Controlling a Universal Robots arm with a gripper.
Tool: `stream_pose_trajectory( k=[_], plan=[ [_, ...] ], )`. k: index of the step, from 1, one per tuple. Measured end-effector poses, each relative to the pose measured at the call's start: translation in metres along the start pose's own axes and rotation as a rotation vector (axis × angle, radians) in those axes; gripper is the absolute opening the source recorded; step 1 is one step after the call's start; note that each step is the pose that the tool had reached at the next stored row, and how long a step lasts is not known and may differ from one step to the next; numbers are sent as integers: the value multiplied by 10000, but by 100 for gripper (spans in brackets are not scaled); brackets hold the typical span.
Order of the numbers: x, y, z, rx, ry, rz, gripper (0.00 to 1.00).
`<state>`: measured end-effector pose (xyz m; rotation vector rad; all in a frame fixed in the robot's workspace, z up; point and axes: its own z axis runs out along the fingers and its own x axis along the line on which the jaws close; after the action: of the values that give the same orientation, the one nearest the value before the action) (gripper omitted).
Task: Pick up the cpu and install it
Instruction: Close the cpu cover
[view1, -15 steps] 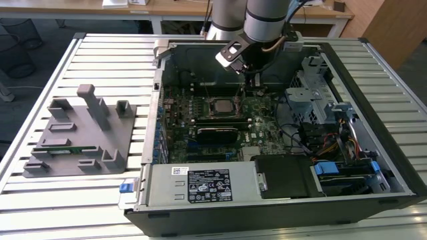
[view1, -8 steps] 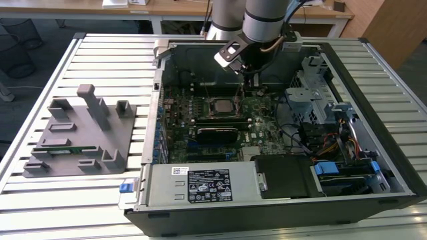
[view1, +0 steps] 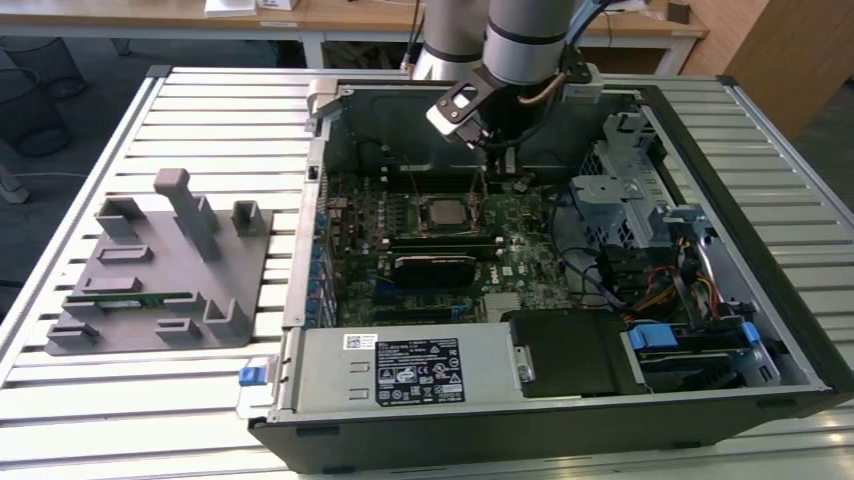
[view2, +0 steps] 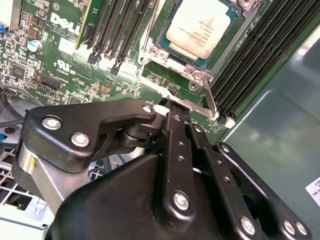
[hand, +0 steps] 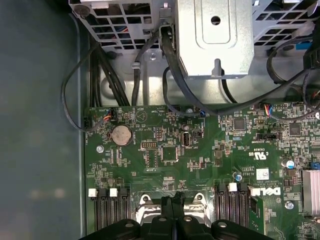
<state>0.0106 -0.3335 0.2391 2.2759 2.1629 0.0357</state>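
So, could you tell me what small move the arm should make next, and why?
Probably a gentle push down on the socket lever. The cpu already lies in its socket, and the shut gripper has its tips at that metal lever, which does not look latched yet.

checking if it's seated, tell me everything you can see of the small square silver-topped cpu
The small flat square cpu has a pale silvery metal top and a thin darker rim. It lies flat in the metal-framed socket on the green motherboard, between black memory slots. Nothing grips it; the black gripper, shut, is apart beside the socket frame.
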Motion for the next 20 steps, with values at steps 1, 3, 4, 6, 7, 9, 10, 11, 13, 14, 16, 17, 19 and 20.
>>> stream_pose_trajectory(
  k=[1, 3, 4, 6, 7, 9, 10, 11, 13, 14, 16, 17, 19, 20],
  plan=[
    [0, -2, 0, 0, 0, 0, 11],
    [0, -6, 1, 0, 0, 0, 11],
    [0, -8, 1, 0, 0, 0, 11],
    [-1, -13, 1, 0, 0, 0, 11],
    [-1, -16, 1, 0, 0, 0, 11],
    [-1, -21, 2, 0, 0, 0, 11],
    [-1, -23, 2, 0, 0, 0, 11],
    [-1, -25, 2, 0, 0, 0, 11],
    [-2, -30, 2, 0, 0, 0, 11],
    [-2, -32, 2, 0, 0, 0, 11],
    [-2, -36, 2, 0, 0, 0, 11],
    [-2, -38, 3, -1, 1, 0, 11],
    [-2, -44, 3, 0, 0, 0, 11],
    [-2, -46, 3, 0, 0, 0, 11]
  ],
)
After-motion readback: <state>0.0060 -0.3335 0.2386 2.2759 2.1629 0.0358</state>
